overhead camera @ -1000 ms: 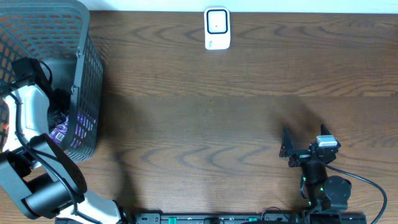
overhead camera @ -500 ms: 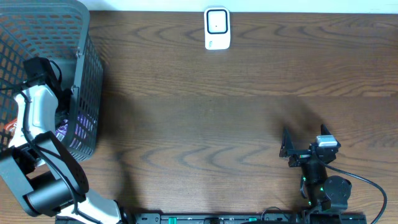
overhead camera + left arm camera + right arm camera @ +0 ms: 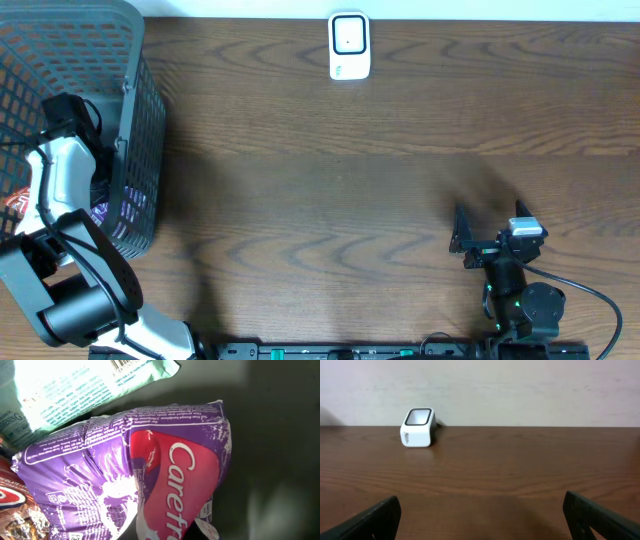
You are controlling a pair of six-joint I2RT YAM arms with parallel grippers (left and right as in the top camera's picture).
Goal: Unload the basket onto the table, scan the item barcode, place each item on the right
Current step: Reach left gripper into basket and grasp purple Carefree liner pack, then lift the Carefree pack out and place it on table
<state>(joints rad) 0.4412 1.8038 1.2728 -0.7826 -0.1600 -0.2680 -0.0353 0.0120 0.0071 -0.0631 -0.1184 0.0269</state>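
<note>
1. The left gripper [image 3: 98, 176] is down inside the basket [image 3: 138, 110] at the left end of the table [image 3: 330, 170]. Its fingertips show at the bottom edge of the left wrist view. The jaws are pinched together on the purple pack.
2. The purple pack [image 3: 150, 475] lies in the basket. It fills the left wrist view, close to the camera, and has a red-pink panel with white lettering.
3. A green pack [image 3: 85, 385] lies against the purple one, with a barcode [image 3: 126, 364] at the top edge of the view.
4. A red pack [image 3: 9, 496] shows at the lower left, beside the purple pack.
5. The scanner [image 3: 349, 45] stands at the far edge of the table, mid-width, well apart from the basket and both arms.
6. The right gripper [image 3: 481, 510] sits low over the table near the front right. Its jaws are spread wide with nothing between them, and it faces the scanner.
</note>
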